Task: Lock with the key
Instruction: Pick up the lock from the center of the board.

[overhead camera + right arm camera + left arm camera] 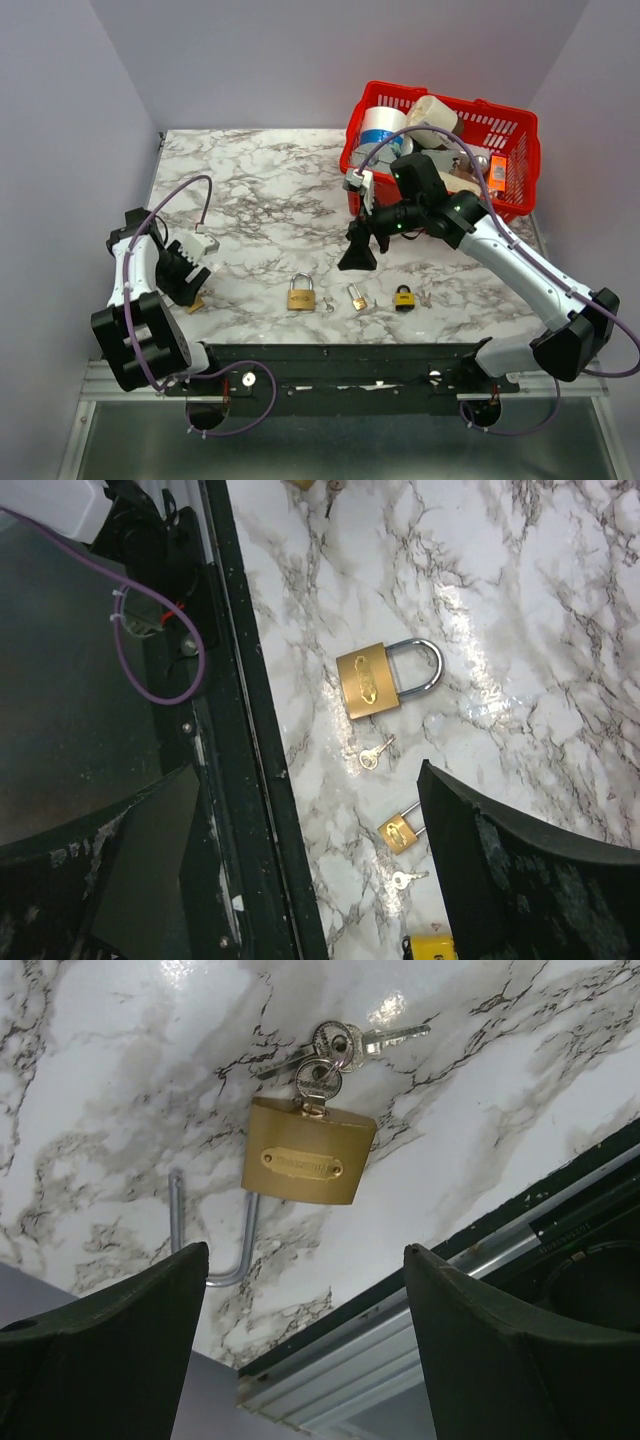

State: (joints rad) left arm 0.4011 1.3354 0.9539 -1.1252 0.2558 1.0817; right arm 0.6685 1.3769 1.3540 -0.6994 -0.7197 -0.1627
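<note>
Left gripper (305, 1260) is wide open and holds nothing. Right gripper (358, 262) is wide open too, with nothing in it.

Both arms work on a table (260, 190) that looks like white stone with grey wiggly lines. A black rail (330, 352) runs along the near edge. Plain pale purple-grey walls (300, 60) stand on three sides. A red basket (515, 130) full of stuff sits at the far right corner of the table.

An open padlock (305, 1155), gold in colour, lies flat on the table just past the left gripper's fingers (110, 1350). It is in line with the gap between them but does not touch them. A bunch of keys (340, 1045) sits at its keyhole end, on the side away from the gripper. Its silver loop (176, 1220) sticks out to one side with one end free. From above, this lock is mostly hidden under the left gripper, near the front left of the table.

The right gripper hangs over the middle of the table, slanting well towards the front edge, well apart from that lock. Three more locks lie in a row just in front of it: a big gold padlock (301, 293), a small gold padlock (357, 296) and a black and yellow padlock (404, 297). None of them touches the gripper.

That makes four padlocks in all. Several small loose keys (375, 752) lie by the row of locks. I cannot tell how many keys are in the bunch. I count two arms and one basket.
</note>
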